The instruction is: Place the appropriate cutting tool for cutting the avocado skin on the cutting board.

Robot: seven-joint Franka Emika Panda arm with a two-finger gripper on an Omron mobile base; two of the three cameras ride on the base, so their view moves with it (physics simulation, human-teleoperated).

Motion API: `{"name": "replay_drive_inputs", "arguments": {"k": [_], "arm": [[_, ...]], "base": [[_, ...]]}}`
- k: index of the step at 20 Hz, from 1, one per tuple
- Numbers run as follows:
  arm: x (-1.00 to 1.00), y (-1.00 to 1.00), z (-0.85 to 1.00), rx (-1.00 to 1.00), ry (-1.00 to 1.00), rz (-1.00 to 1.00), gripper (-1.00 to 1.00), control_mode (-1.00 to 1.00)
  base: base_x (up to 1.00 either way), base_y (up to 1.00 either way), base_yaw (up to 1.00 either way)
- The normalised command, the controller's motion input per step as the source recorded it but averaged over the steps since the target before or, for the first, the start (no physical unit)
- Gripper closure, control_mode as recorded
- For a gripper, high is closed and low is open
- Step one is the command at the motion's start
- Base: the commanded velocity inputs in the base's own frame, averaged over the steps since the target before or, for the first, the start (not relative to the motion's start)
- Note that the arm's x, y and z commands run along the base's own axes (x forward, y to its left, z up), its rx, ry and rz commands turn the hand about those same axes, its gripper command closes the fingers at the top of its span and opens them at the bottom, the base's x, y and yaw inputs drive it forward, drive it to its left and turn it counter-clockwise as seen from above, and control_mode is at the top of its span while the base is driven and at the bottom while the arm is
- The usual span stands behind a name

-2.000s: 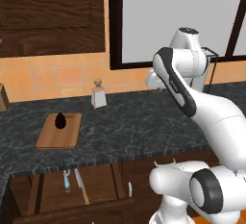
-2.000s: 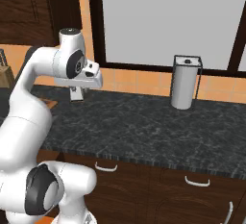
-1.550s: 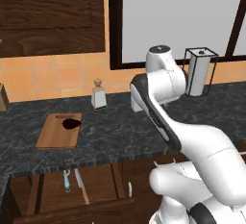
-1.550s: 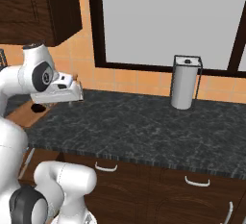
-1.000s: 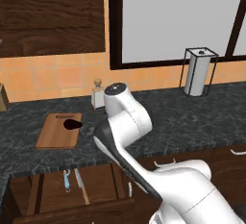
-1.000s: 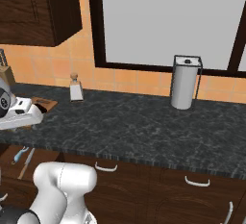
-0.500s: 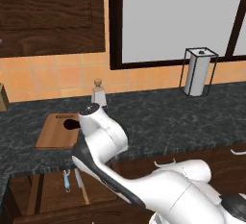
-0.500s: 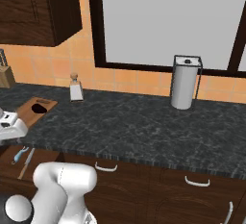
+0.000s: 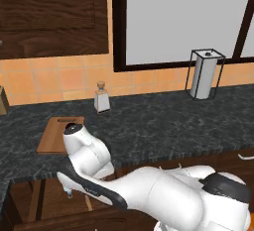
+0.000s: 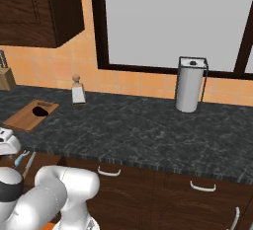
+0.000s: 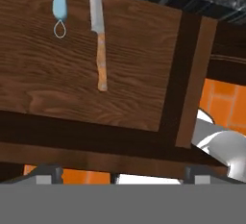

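Note:
The cutting tool, a knife (image 11: pixel 98 35) with a grey blade and tan handle, lies on the wooden floor of an open drawer (image 11: pixel 139 74), blade toward the counter. My gripper (image 11: pixel 122 175) hovers above the drawer's front part, open wide with nothing between its fingertips (image 11: pixel 48 172); the knife is well ahead of them. In the right base view the knife (image 10: pixel 27 164) shows below the counter edge. The cutting board (image 10: pixel 28 116) lies on the dark counter with the black avocado (image 10: pixel 42 109) on it. In the left base view my arm covers part of the board (image 9: pixel 52 138).
A light blue peeler (image 11: pixel 58 4) lies beside the knife in the drawer. A small glass bottle (image 10: pixel 77 92) stands behind the board, a paper towel holder (image 10: pixel 190 83) to the right, a knife block (image 10: pixel 6 78) at far left. The black counter edge (image 11: pixel 192 2) overhangs the drawer.
The arm has swung left from over the counter and dropped down in front of it, over the open drawer. The gripper stays open. Board and knife have not moved; the avocado has tipped onto its side.

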Motion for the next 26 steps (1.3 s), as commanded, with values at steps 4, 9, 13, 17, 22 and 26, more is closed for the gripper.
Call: {"name": "replay_drive_inputs", "arguments": {"k": [4, 9, 13, 17, 22, 26], "arm": [[0.0, 0.12, -0.66, 0.0, 0.06, 0.0, -1.0, -1.0], [0.0, 0.07, -0.63, 0.02, 0.1, 0.0, -1.0, -1.0], [0.0, 0.03, -0.48, 0.07, 0.09, 0.0, -1.0, -1.0], [-0.01, 0.02, -0.46, 0.03, 0.13, -0.04, -1.0, -1.0], [-0.29, 0.0, -0.45, 0.03, 0.14, -0.02, -1.0, -1.0], [-0.84, 0.0, -0.1, 0.11, 0.1, -0.04, -1.0, -1.0]], "base": [[0.0, 0.0, 0.0], [0.0, 0.0, 0.0], [0.0, 0.0, 0.0], [0.0, 0.0, 0.0], [0.0, 0.0, 0.0], [0.0, 0.0, 0.0]]}}
